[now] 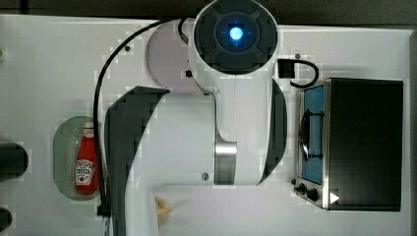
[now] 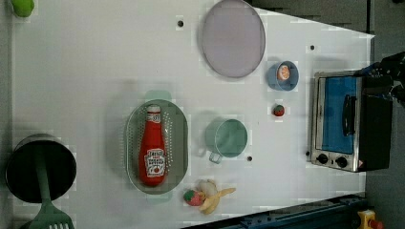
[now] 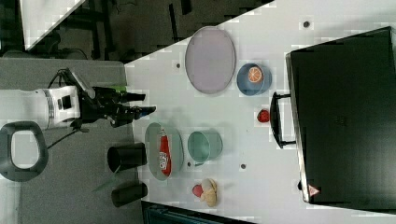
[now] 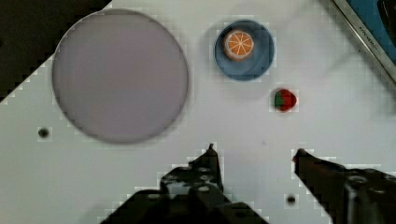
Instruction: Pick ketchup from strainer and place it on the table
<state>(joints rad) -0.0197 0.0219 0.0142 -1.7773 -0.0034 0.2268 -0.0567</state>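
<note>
Ketchup [image 2: 153, 145]: lying flat inside the strainer [image 2: 178, 143], cap end towards the left view's top, label up, so the body is easy to pinch across.
Strainer: sits on the white surface [image 2: 86, 81] just beside a mint-green cup [image 2: 228, 138].
Gripper [image 4: 254, 156]: jaws released, nothing between them, hanging over bare surface near the lilac plate [image 4: 120, 74], well apart from the bottle.
Next, I reckon: swing over to the strainer.

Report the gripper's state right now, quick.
Gripper: open and holding nothing; the red ketchup squeeze bottle lies in the pale green oval plastic strainer.
</note>
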